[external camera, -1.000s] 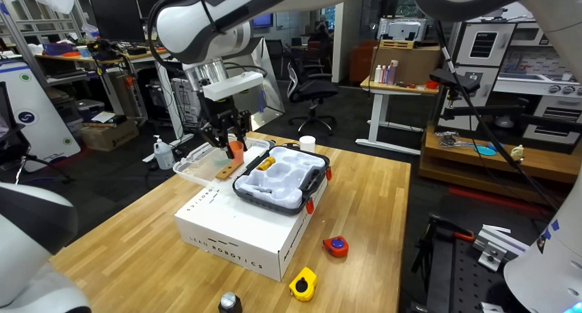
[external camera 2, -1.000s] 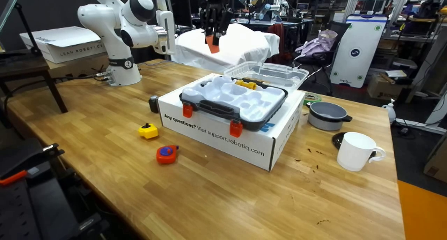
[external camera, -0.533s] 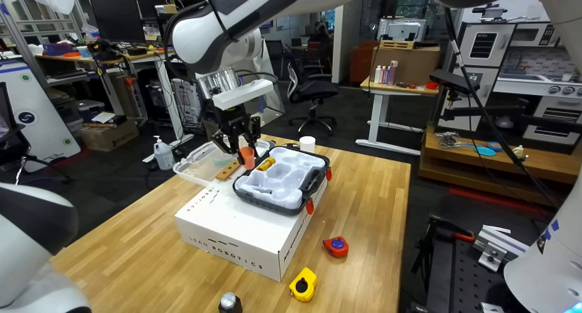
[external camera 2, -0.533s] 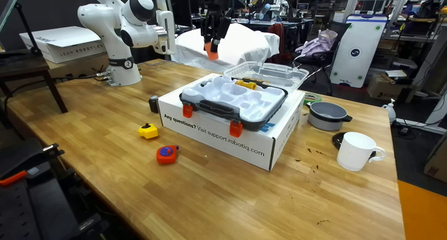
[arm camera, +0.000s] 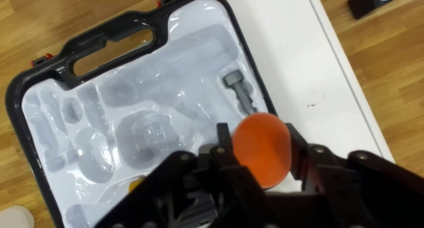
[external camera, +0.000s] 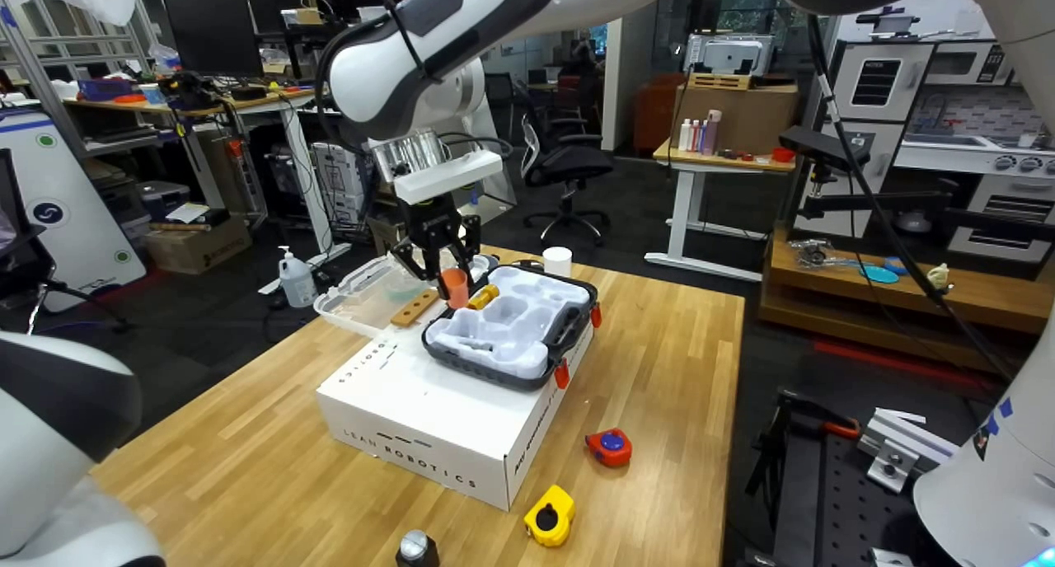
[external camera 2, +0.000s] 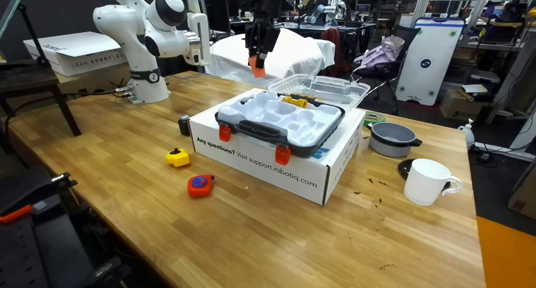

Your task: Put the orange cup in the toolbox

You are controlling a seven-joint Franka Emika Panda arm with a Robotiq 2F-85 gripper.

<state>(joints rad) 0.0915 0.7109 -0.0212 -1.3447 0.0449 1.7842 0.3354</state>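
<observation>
The end effector [arm camera: 259, 138] is clamped on both sides of the orange cup [arm camera: 261, 151], probably to leave its base free for setting down. It holds the cup above the open toolbox [arm camera: 172, 85], near one edge, not yet inside; a white box [external camera: 429, 414] beneath the toolbox raises it off the counter [external camera: 668, 336]

In both exterior views, bench [external camera 2: 259, 237] bright, evenly lit, shadows faint, floor [external camera: 643, 221] beyond dark; in exterior view, draped white cloth [external camera 2: 301, 57] nearly blown out. Wrist view: small hard glints across glossy toolbox [arm camera: 179, 79]; fingers [arm camera: 298, 150] near-black, out of focus; orange cup [arm camera: 261, 145] soft-edged.
</observation>
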